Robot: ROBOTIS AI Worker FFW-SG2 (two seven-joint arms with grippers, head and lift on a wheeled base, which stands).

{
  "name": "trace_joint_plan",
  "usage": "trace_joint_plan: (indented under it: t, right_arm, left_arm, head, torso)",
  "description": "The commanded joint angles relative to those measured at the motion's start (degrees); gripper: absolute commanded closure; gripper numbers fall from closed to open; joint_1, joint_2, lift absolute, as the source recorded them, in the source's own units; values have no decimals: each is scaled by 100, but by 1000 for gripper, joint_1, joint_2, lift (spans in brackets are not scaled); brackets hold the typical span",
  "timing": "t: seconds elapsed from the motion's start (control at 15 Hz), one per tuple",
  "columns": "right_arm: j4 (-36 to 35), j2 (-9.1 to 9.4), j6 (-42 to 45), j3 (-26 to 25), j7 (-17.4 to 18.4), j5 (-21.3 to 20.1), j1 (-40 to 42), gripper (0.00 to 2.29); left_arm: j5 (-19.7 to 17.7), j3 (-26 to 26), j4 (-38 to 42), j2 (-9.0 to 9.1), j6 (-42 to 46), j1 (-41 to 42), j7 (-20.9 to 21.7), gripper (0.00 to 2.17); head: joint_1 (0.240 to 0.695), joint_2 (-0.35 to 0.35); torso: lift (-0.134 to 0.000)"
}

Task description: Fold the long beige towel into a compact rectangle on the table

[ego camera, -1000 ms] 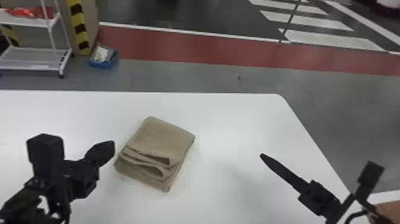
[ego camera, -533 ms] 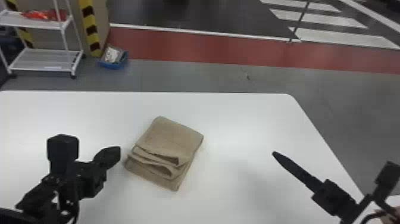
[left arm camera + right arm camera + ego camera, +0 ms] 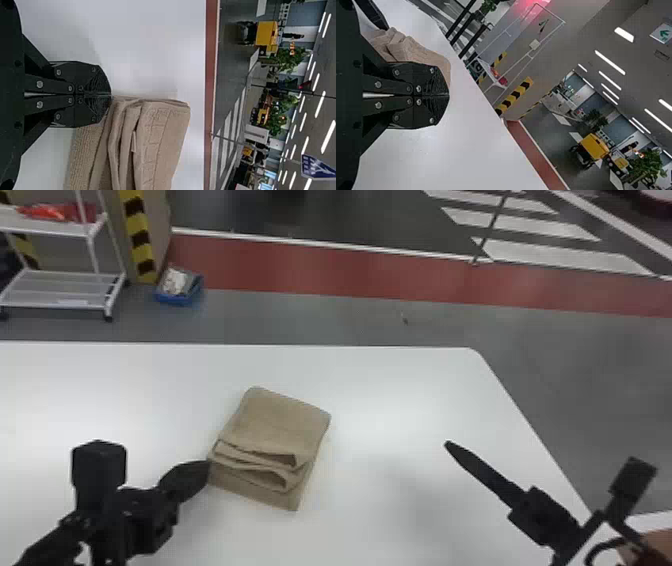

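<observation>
Beige towel [image 3: 280, 422] slants toward the worktop's [image 3: 395, 390] far edge, right of nearer left gripper [image 3: 200, 473], closed, seemingly empty, like right gripper [image 3: 454, 448].

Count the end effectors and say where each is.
2. The left end effector is at the left edge of the beige towel; the right end effector is over the right part of the table.

Industrial hall — black-yellow hazard tape [image 3: 138, 237]
</observation>
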State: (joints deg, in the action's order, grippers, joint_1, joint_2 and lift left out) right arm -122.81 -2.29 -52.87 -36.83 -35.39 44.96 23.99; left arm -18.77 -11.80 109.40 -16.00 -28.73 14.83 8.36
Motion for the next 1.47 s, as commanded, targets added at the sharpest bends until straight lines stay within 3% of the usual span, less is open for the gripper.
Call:
trace_joint_plan:
  t: [0.0,0.33,0.53,0.67,0.87,1.07,1.4]
  right_arm:
    - [55,0,0,0,-3,-5,-35,1885]
    - [213,-9,-18,0,-3,12,-167,1885]
    - [389,-18,0,0,32,12,-334,1885]
    - [591,-35,53,35,111,-119,-606,1885]
    - [960,-53,334,299,120,-655,-1143,1885]
    - [1233,-62,633,774,146,-1323,-1433,1885]
    - [1567,-97,1388,1740,498,-2167,-1608,1885]
  left_arm:
    - [-109,-85,126,18,12,143,16,1865]
    - [-390,-358,539,115,12,477,157,1865]
    - [-346,-569,697,133,12,539,192,1865]
    - [-338,-358,864,106,12,539,113,1865]
    - [-338,187,952,80,82,600,25,1865]
    - [-241,600,890,80,293,662,-133,1865]
    - [-188,908,899,71,522,688,-177,1865]
  head:
    - [695,-244]
    - [695,-304]
    - [695,-348]
    - [695,-350]
    - [695,-350]
    - [695,-271]
    - [695,-138]
  torso:
    - [-124]
    - [-124]
    - [-124]
    - [-124]
    - [-124]
    - [-124]
    - [-124]
